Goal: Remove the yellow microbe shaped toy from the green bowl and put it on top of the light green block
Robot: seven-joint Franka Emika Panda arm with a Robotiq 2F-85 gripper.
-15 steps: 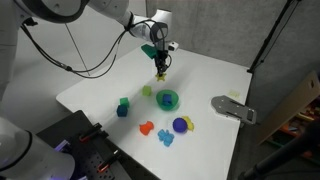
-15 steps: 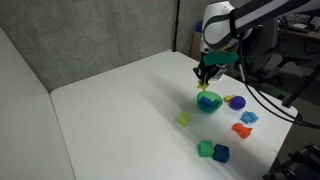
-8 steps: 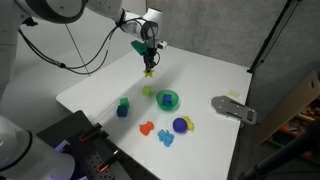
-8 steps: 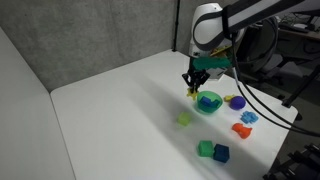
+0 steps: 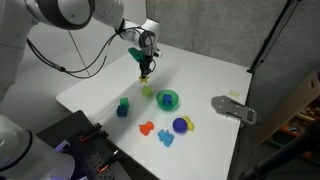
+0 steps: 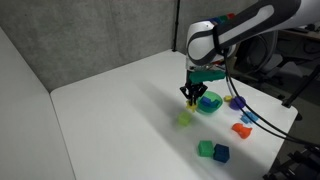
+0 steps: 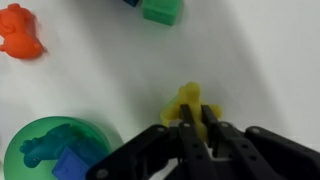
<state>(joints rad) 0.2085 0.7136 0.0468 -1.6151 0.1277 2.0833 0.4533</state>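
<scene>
Gripper (image 7: 195,118) had yellow microbe shaped toy (image 7: 189,98) clenched, mid-carry left of green bowl (image 5: 175,101); nxt move needed lowering onto light green block (image 5: 147,91).

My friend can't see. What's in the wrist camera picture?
The robot's hand pinches a lumpy yellow toy over a white table. A green bowl holding small toys sits at lower left; an orange toy and a green cube lie near the top.

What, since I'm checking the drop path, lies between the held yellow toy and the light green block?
Nothing; in an exterior view the stretch between the yellow toy and the light green block is bare.
</scene>
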